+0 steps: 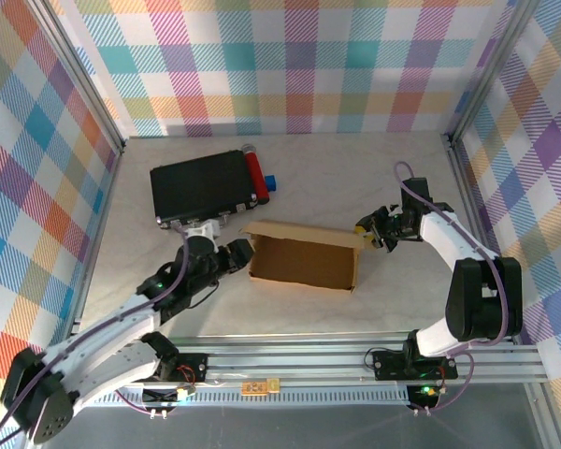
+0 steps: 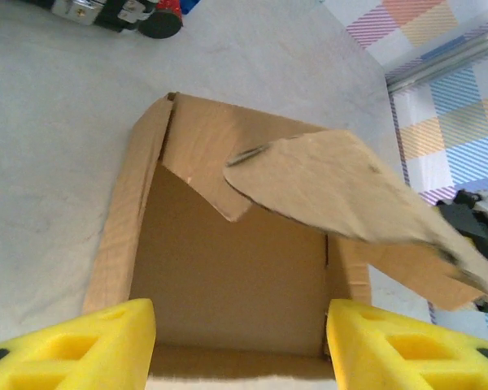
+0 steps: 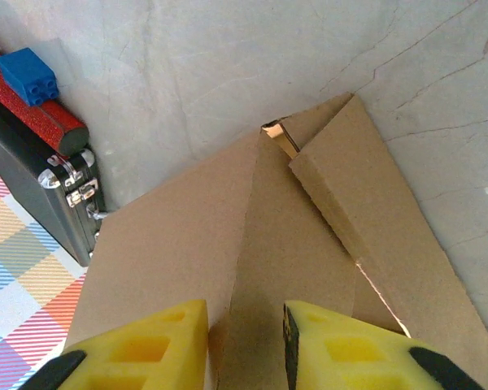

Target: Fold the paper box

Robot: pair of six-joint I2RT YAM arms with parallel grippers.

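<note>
Yellow pads (image 2: 81,337) of the left tool (image 2: 240,325), two in number, stand wide apart at the bottom of the left wrist view. They straddle the near end of the one paper box (image 2: 228,268) and clamp nothing. From overhead, the left tool (image 1: 236,255) sits just beside the left end of the paper box (image 1: 304,265), which lies open-topped at the middle of the table (image 1: 374,168). One loose flap (image 2: 333,187) slants up over the box interior toward the right.

Right tool (image 1: 366,238): at the box's right end. In the right wrist view its two pads (image 3: 146,341) stand a narrow gap apart over cardboard (image 3: 187,236); I cannot tell whether they pinch it.

Other items, upper left of centre: one black case (image 1: 201,182), one red cylinder (image 1: 254,176), one blue block (image 1: 270,183).
</note>
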